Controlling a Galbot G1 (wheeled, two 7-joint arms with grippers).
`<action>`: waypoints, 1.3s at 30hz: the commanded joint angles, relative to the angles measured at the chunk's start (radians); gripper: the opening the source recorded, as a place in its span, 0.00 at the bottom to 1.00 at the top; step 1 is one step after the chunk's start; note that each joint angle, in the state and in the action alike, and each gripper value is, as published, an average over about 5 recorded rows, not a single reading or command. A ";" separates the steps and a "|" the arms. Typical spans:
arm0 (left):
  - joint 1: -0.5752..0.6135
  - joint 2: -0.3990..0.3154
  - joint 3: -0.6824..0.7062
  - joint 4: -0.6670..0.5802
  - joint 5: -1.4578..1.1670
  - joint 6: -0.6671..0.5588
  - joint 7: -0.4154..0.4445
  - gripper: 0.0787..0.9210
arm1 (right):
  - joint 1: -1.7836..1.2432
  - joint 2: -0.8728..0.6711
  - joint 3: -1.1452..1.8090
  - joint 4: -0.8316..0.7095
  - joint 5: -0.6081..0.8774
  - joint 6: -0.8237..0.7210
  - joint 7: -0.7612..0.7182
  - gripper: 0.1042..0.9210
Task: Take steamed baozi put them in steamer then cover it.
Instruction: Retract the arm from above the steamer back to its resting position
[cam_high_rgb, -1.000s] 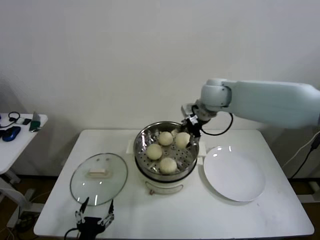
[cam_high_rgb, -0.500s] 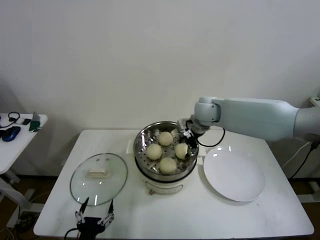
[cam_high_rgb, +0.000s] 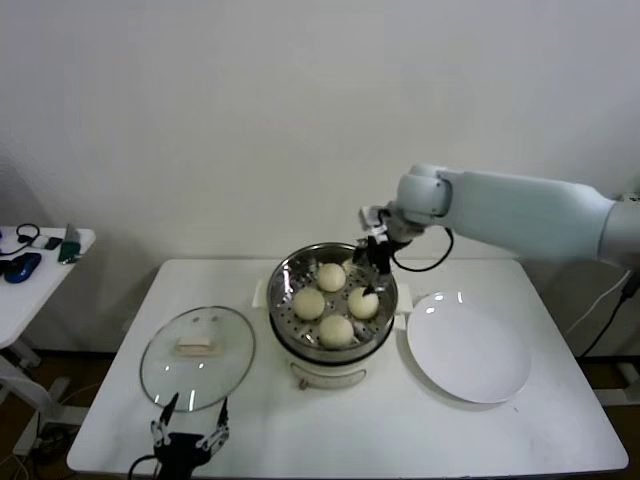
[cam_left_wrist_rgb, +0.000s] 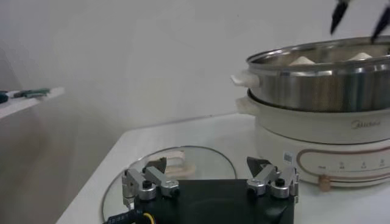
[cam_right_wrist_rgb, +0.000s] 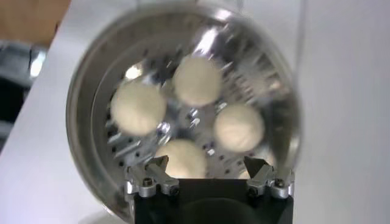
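Note:
The steamer (cam_high_rgb: 282, 288) stands mid-table on its white base (cam_high_rgb: 330, 372). Four steamed baozi lie on its perforated floor; the one last set down (cam_high_rgb: 363, 302) is at the right. My right gripper (cam_high_rgb: 375, 262) hangs open and empty just above the steamer's back right rim. In the right wrist view the gripper (cam_right_wrist_rgb: 207, 173) looks down on the steamer (cam_right_wrist_rgb: 85, 109) and the baozi (cam_right_wrist_rgb: 198, 80). The cover (cam_high_rgb: 197, 357), a glass lid with a cream handle, lies flat on the table left of the steamer. My left gripper (cam_high_rgb: 188, 432) is parked open at the front edge, just before the cover (cam_left_wrist_rgb: 173, 159).
A flat white plate (cam_high_rgb: 468, 347) lies bare to the right of the steamer. A small side table (cam_high_rgb: 40, 262) with dark items stands far left. The steamer (cam_left_wrist_rgb: 323, 79) also shows in the left wrist view.
My right gripper lowered the fourth baozi into the steamer, let it go and rose, now open above the rim. The left arm has not moved.

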 joint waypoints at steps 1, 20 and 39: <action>-0.007 0.004 -0.001 0.004 0.018 -0.001 0.000 0.88 | -0.008 -0.140 0.306 0.029 0.278 -0.167 0.261 0.88; -0.190 0.058 -0.028 0.031 -0.023 0.044 0.007 0.88 | -1.428 -0.571 1.631 0.319 0.036 0.143 0.832 0.88; -0.248 0.136 -0.062 0.092 0.061 -0.102 -0.018 0.88 | -2.313 -0.049 2.216 0.347 -0.150 0.583 0.756 0.88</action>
